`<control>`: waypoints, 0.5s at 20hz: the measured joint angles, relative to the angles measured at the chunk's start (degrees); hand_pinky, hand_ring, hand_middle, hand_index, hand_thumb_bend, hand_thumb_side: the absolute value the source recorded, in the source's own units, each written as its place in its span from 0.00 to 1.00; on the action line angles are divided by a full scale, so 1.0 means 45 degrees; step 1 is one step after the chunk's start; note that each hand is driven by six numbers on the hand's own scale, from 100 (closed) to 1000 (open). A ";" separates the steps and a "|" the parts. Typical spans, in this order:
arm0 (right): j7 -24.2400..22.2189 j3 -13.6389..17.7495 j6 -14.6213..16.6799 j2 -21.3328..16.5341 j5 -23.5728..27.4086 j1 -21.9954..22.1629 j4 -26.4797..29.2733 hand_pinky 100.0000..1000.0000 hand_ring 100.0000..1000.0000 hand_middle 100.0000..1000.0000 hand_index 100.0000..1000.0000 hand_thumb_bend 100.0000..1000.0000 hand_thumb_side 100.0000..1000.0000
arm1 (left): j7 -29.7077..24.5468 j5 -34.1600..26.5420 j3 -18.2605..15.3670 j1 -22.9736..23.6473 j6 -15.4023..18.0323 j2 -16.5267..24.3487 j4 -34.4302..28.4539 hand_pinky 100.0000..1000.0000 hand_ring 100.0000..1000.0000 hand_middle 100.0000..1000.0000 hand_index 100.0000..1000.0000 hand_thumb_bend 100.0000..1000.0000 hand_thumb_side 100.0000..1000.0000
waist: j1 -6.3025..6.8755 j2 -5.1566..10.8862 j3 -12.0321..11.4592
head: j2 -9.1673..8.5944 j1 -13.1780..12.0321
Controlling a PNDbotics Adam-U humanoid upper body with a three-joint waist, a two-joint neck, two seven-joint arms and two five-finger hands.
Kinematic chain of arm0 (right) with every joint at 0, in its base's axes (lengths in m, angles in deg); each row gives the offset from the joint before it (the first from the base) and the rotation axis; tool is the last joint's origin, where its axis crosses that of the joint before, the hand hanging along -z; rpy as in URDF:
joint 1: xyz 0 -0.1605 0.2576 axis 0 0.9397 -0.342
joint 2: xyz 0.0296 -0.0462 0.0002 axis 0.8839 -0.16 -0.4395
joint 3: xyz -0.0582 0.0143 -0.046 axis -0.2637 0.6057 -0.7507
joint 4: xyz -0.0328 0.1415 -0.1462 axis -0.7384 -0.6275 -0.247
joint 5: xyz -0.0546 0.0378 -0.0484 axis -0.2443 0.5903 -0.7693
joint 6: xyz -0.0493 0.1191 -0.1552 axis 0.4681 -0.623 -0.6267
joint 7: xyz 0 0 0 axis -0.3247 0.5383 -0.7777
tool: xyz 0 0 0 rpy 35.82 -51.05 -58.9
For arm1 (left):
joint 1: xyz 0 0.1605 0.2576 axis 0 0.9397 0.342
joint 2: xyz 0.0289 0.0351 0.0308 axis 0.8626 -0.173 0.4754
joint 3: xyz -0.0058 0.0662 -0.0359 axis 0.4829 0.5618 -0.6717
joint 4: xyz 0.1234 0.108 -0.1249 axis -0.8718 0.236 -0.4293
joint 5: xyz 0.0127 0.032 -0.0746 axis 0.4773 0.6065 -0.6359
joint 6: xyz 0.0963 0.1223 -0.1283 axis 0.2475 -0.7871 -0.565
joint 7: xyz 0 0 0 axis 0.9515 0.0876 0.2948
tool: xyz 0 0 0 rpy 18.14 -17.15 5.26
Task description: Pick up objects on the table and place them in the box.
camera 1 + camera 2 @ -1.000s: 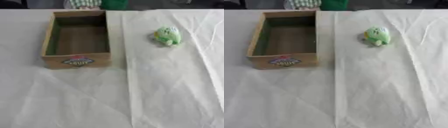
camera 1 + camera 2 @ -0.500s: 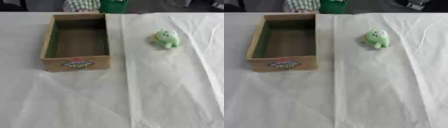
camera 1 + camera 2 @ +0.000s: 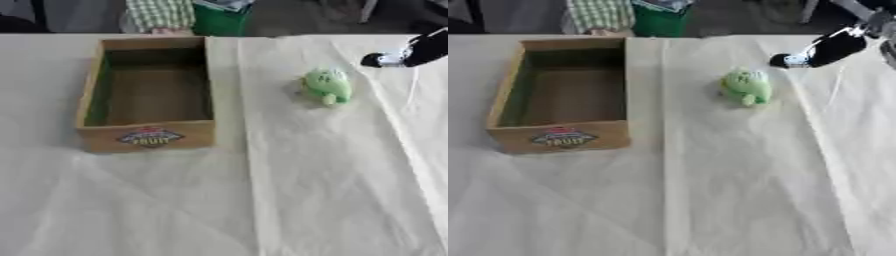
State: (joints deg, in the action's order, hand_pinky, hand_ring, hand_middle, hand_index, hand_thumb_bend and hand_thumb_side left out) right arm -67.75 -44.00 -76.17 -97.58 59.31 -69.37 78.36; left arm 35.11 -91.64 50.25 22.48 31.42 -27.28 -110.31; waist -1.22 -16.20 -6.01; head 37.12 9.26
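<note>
The counter [image 3: 332, 200] is covered in a pale, creased cloth with a fold line running front to back near the middle. On the left part stands the box [image 3: 149, 137], a wooden crate open at the top, long side running away from the robot, with a coloured label reading "FRUIT" on its near wall and a green tint along the inside of its left wall. Nothing lies inside it; only its brown floor shows. Beyond the far edge of the counter, behind the box, a piece of green-and-white checked cloth [image 3: 160, 12] and a dark green container [image 3: 219, 20] are visible, both off the counter.

To the right of the box, past the fold line and well apart from the crate, lies 1 green soft toy [image 3: 746, 86]. It is light green, rounded and plump, with a small stubby part pointing toward the near side and faint darker marks on its upper part. It rests on the cloth with bare cloth all round it and nothing between it and the box.

Further right, the right hand [image 3: 814, 53] comes in from the upper right corner, black with a pale patch near the tip, near the toy but apart from it. Whether its fingers are straight or curled cannot be told
</note>
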 measured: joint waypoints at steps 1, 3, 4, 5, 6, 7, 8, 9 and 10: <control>-0.0182 -0.0099 0.0052 0.0112 -0.0049 -0.0110 -0.0270 0.88 0.92 0.88 0.99 0.50 0.22 | -0.0008 0.0000 0.0001 0.0001 0.0004 0.0000 0.0000 0.76 0.45 0.46 0.67 0.02 0.59 | -0.0003 -0.0001 0.0000 | -0.0011 0.0001; -0.0558 -0.0290 0.0077 0.0340 -0.0113 -0.0337 -0.0777 0.88 0.92 0.87 1.00 0.44 0.21 | -0.0014 0.0000 0.0002 0.0010 0.0004 0.0000 0.0000 0.76 0.45 0.46 0.67 0.02 0.59 | -0.0005 -0.0002 0.0000 | -0.0053 0.0002; -0.0747 -0.0377 0.0049 0.0463 -0.0117 -0.0468 -0.1023 0.88 0.92 0.87 1.00 0.42 0.19 | -0.0015 0.0000 0.0003 0.0020 0.0004 0.0000 0.0000 0.76 0.45 0.46 0.67 0.02 0.59 | -0.0005 -0.0002 0.0000 | -0.0077 0.0004; -0.0933 -0.0461 0.0002 0.0591 -0.0117 -0.0603 -0.1257 0.88 0.92 0.87 1.00 0.41 0.19 | -0.0017 0.0000 0.0004 0.0028 0.0003 0.0000 0.0000 0.76 0.45 0.46 0.67 0.02 0.59 | -0.0005 -0.0002 0.0000 | -0.0089 0.0010; -0.1121 -0.0538 -0.0056 0.0725 -0.0114 -0.0753 -0.1485 0.88 0.93 0.87 1.00 0.41 0.18 | -0.0020 0.0000 0.0004 0.0039 0.0001 0.0000 0.0000 0.76 0.45 0.46 0.67 0.02 0.59 | -0.0005 -0.0003 0.0000 | -0.0093 0.0018; -0.1314 -0.0608 -0.0118 0.0870 -0.0100 -0.0892 -0.1700 0.88 0.93 0.87 1.00 0.41 0.17 | -0.0025 0.0000 0.0005 0.0049 -0.0005 0.0000 0.0000 0.76 0.45 0.46 0.67 0.02 0.59 | -0.0005 -0.0003 0.0000 | -0.0095 0.0032; -0.1514 -0.0677 -0.0171 0.1017 -0.0077 -0.1027 -0.1896 0.88 0.93 0.86 1.00 0.38 0.17 | -0.0032 0.0000 0.0005 0.0057 -0.0011 0.0000 0.0000 0.76 0.45 0.46 0.67 0.02 0.59 | -0.0004 -0.0003 0.0000 | -0.0095 0.0044; -0.1717 -0.0744 -0.0228 0.1160 -0.0025 -0.1153 -0.2080 0.88 0.92 0.86 1.00 0.38 0.17 | -0.0040 0.0000 0.0005 0.0059 -0.0019 0.0000 0.0000 0.76 0.45 0.46 0.67 0.02 0.59 | -0.0004 -0.0005 -0.0001 | -0.0096 0.0056; -0.1918 -0.0813 -0.0297 0.1300 0.0035 -0.1278 -0.2268 0.88 0.92 0.86 1.00 0.39 0.16 | -0.0047 0.0000 0.0005 0.0061 -0.0024 0.0000 0.0000 0.76 0.45 0.46 0.67 0.02 0.59 | -0.0004 -0.0008 -0.0003 | -0.0096 0.0064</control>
State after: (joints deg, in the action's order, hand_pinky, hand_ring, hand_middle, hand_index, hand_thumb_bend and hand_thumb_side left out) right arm -76.39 -47.66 -77.51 -91.73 59.46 -75.12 68.15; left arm 34.90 -91.64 50.27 22.75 31.31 -27.28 -110.31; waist -1.23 -16.24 -6.02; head 36.68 9.55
